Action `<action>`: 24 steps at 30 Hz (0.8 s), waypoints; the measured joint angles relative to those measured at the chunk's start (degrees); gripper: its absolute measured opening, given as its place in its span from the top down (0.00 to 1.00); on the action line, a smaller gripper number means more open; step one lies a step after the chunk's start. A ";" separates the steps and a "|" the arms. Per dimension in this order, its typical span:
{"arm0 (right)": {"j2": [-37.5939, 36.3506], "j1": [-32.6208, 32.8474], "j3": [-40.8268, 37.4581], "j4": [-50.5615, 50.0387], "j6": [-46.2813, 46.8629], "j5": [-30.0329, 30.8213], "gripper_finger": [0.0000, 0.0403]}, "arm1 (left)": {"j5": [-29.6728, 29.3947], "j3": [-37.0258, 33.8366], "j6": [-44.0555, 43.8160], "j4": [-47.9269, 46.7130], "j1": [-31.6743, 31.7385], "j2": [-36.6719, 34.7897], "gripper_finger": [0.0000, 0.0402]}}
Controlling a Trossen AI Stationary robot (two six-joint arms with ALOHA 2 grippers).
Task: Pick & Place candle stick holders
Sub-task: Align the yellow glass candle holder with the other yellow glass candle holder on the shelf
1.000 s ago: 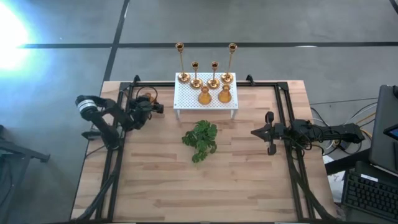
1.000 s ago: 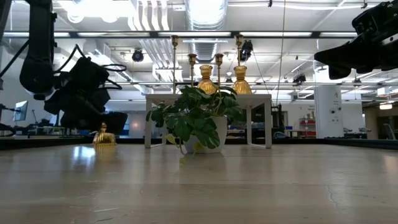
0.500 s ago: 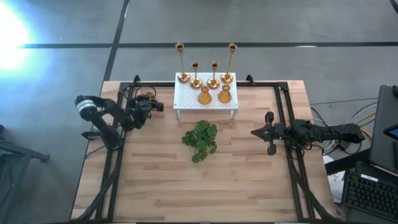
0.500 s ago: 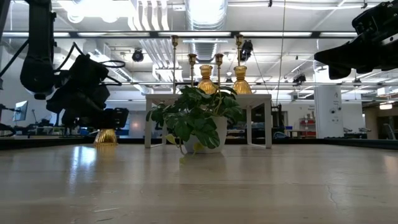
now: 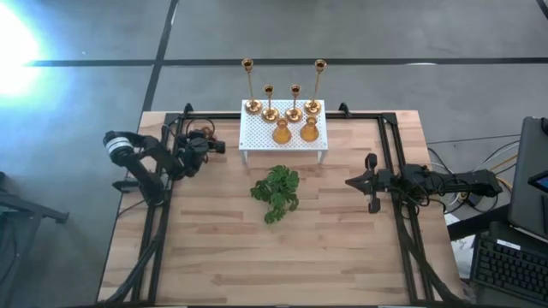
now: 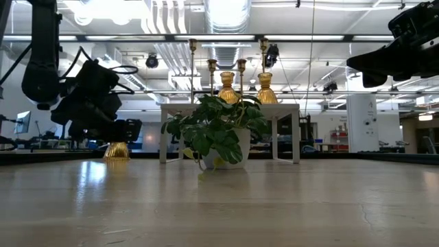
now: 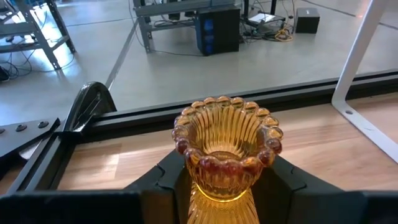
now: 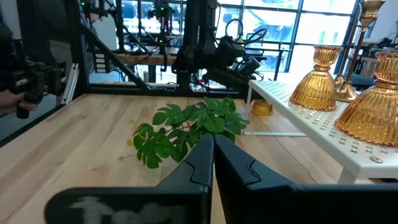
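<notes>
A squat, ribbed gold candle stick holder [image 7: 227,140] with a scalloped rim stands on its base [image 6: 116,152] at the table's far left. My left gripper [image 7: 227,183] is shut on it; the high view shows that gripper [image 5: 205,142] left of the white stand. Six more holders stand on the white perforated stand [image 5: 282,137]: two tall stems [image 5: 247,85] [image 5: 319,85], two shorter ones [image 5: 268,103] [image 5: 294,103] and two squat ones [image 5: 281,133] [image 5: 309,130]. My right gripper [image 5: 353,181] waits shut at the right, touching nothing. My left gripper pinches the holder's narrow neck [image 7: 224,191], just under the flared scalloped cup, between its two fingers [image 7: 166,183]. The fingers come nearly level from the table's left side. The holder stands upright with its base on the table.
A green leafy plant [image 5: 276,193] sits mid-table in front of the stand. Black frame rails [image 5: 158,231] [image 5: 402,231] run along both sides. The near half of the wooden table [image 5: 274,265] holds nothing. A keyboard [image 5: 505,265] lies off the table's right edge.
My left gripper has shut on the squat holder's neck and now covers its top in the low view. The arm has stayed in place, and the holder still stands on the table.
</notes>
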 joint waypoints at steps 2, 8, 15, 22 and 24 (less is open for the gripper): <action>0.00 0.00 0.02 0.00 0.00 0.02 0.98 | 0.33 -0.10 0.29 0.15 0.00 -0.04 0.68; -0.01 0.00 0.02 -0.01 0.00 0.01 0.98 | 3.47 -0.41 0.70 0.70 0.02 -0.30 0.68; -0.01 -0.01 0.00 -0.01 0.00 0.01 0.98 | 8.72 -4.44 0.76 0.32 -0.07 -5.67 0.68; 0.00 -0.02 0.00 -0.02 0.00 0.00 0.98 | 17.72 -7.90 1.64 -0.71 -0.23 -15.59 0.68; 0.00 -0.04 0.02 -0.01 0.00 0.05 0.98 | 20.93 -7.74 3.01 -3.06 -0.28 -17.99 0.68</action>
